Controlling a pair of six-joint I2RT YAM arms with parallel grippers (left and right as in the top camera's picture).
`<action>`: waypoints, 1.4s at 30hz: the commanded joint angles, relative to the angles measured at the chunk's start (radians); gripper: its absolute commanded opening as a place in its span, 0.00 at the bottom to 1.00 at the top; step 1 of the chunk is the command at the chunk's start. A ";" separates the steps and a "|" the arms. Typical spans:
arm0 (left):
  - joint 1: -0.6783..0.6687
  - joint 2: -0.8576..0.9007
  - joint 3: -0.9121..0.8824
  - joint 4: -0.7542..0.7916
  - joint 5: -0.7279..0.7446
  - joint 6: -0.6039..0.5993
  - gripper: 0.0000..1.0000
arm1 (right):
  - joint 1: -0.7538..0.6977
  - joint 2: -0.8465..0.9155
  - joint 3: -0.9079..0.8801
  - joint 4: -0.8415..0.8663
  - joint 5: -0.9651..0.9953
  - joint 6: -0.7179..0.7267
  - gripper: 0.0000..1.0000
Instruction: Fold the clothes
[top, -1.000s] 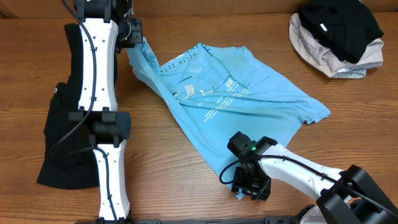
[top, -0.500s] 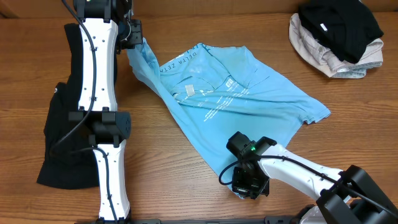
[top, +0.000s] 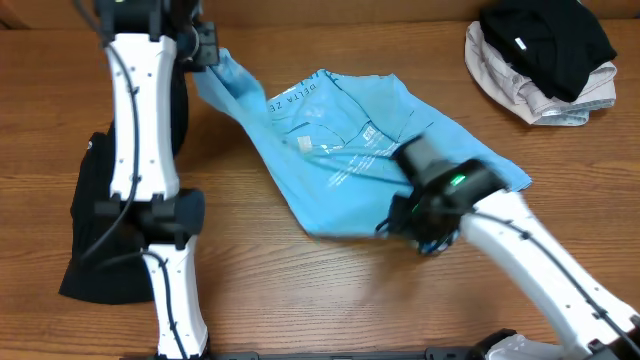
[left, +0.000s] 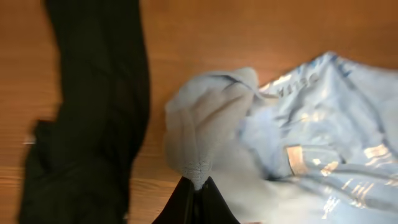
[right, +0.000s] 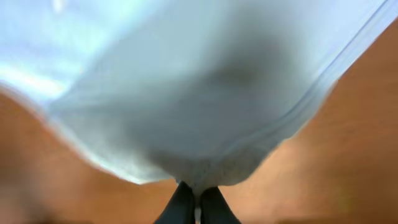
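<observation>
Left gripper (left: 196, 199) is pinched tight on a bunched corner of the light blue T-shirt (top: 340, 150). In its wrist view the ribbed knit rises straight out of the dark fingertips. Right gripper (right: 198, 202) is likewise clamped together on the shirt's stitched hem, which hangs just ahead of its fingers. Overhead it is smeared by motion blur, and its jaws cannot be made out there.

The wooden table (top: 300, 290) shows brown grain beneath both. The shirt stretches between the two grippers, soft and creased. Its edge is gathered at the right gripper, hiding the cloth beneath.

Beside the left gripper lies a black garment (left: 93, 106), limp and matte, partly covered overhead by the left arm (top: 140, 120). Well beyond the right gripper sits a heap of black and pale clothes (top: 540, 60).

Dark lettering (top: 290, 97) runs near the left gripper, too blurred to read whole. A small pale neck label (left: 293, 159) lies just past it.
</observation>
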 joint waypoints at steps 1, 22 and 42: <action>0.008 -0.164 0.011 -0.002 -0.087 0.019 0.04 | -0.117 -0.025 0.164 -0.023 0.062 -0.154 0.04; 0.008 -0.616 0.011 -0.002 -0.127 0.011 0.04 | -0.333 -0.026 1.007 -0.369 0.071 -0.361 0.04; 0.008 -0.869 0.010 0.058 -0.607 -0.080 0.04 | -0.333 -0.170 1.472 -0.422 0.208 -0.360 0.04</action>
